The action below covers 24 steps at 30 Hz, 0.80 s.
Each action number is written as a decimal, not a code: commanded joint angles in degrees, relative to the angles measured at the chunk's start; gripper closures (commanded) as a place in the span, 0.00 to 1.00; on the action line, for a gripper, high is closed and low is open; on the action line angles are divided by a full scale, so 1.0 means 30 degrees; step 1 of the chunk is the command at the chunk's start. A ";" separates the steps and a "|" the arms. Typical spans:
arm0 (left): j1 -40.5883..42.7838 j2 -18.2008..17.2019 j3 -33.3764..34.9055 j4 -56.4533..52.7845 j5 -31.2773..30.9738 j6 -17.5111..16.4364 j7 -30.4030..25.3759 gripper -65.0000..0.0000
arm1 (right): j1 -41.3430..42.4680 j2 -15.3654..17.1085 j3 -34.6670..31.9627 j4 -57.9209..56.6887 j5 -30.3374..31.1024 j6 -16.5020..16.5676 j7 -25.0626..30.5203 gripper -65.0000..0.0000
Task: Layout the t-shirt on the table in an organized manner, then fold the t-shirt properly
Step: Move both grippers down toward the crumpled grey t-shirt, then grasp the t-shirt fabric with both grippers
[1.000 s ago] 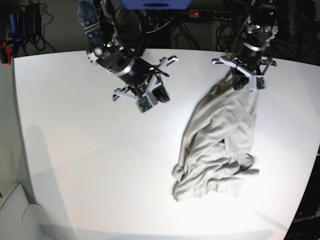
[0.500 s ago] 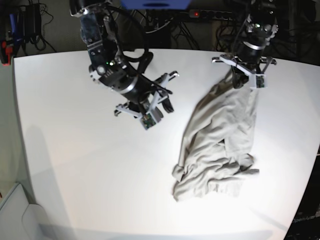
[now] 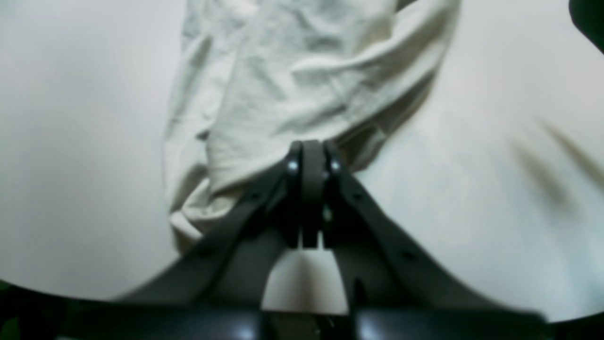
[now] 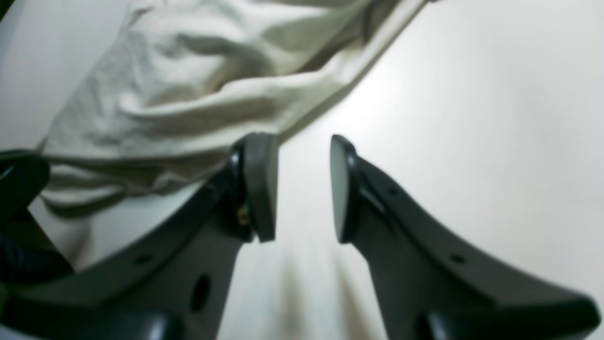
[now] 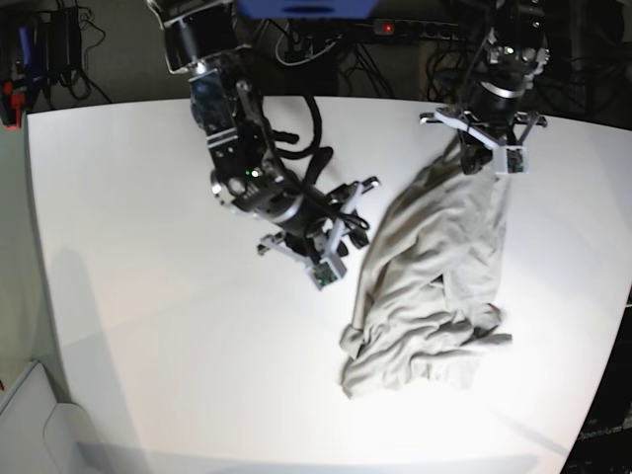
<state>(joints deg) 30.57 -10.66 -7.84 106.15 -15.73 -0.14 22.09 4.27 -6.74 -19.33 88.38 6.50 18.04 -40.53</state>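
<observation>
One t-shirt (image 5: 434, 267), one table (image 5: 148, 247), two hands

The t-shirt (image 5: 434, 276) is a plain, light grey-beige garment, wrinkled and bunched. In the base view it lies on the right half of the table (image 5: 148, 296), a long strip running from the upper right down to a crumpled heap at lower centre-right. Its upper end is lifted and narrowed. The table is smooth matte white and fills most of the frame.
</observation>
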 commanded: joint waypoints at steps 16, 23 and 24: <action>0.0404 -0.0272 -0.0099 0.0529 -0.0047 -0.0026 -0.0461 1.00 | 0.3894 -0.0752 -0.0076 -0.5328 0.0221 0.0096 0.2361 0.69; 0.0346 -0.0302 -0.0099 0.0529 -0.0047 -0.0026 -0.0461 1.00 | 0.3836 -0.0752 -0.1365 -0.7291 0.0250 0.0096 0.4442 0.69; 0.0317 -0.0302 -0.0099 0.0529 -0.0047 -0.0026 -0.0461 1.00 | 0.3806 -0.0752 -0.1746 -0.7350 0.0250 0.0096 0.4588 0.69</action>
<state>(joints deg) 31.55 -11.27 -7.88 106.50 -15.77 -0.19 22.09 14.52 -8.27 -24.49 65.56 6.44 18.02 -28.16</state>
